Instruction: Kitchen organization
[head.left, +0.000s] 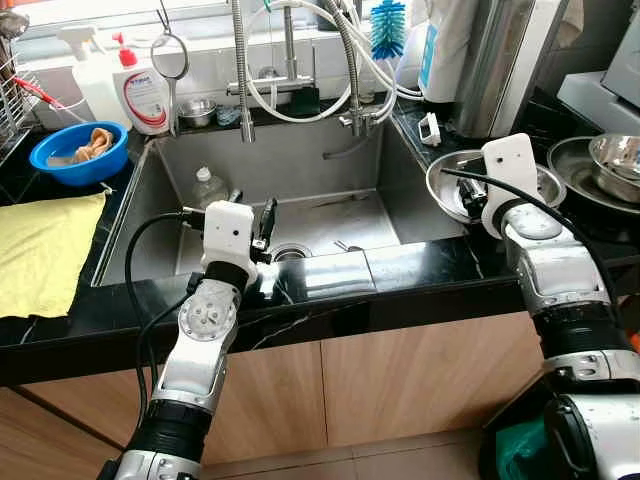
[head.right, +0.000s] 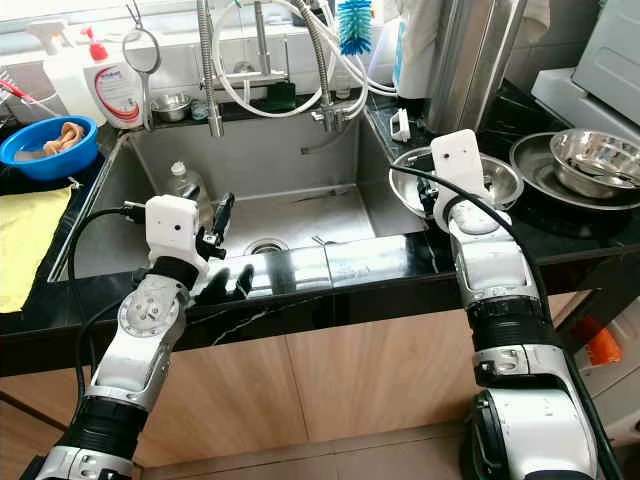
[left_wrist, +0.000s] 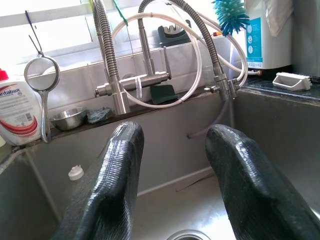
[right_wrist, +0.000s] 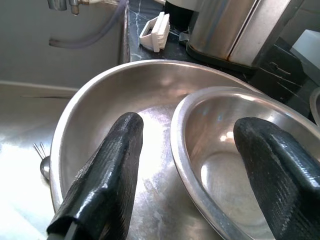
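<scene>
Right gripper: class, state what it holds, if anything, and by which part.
Nothing is held. The right gripper is open, its fingers straddling the rim of the small steel bowl without closing on it.

Head cams downward, share sink (head.left: 300, 190); wrist cams close.

At the left edge of my feed a yellow cloth (head.left: 45, 250) lies flat on the desk. Just above it sits a blue basin (head.left: 60, 172) with a tan rag (head.left: 95, 143) inside. In the upper left a white soap bottle (head.left: 145, 95) stands beside a hanging strainer (head.left: 170, 55). A blue brush (head.left: 388, 25) hangs at top centre. A clear bottle (head.left: 208, 187) lies in the sink's left corner, and a white scrub brush (head.left: 429, 128) rests right of the faucet (head.left: 290, 60).
</scene>
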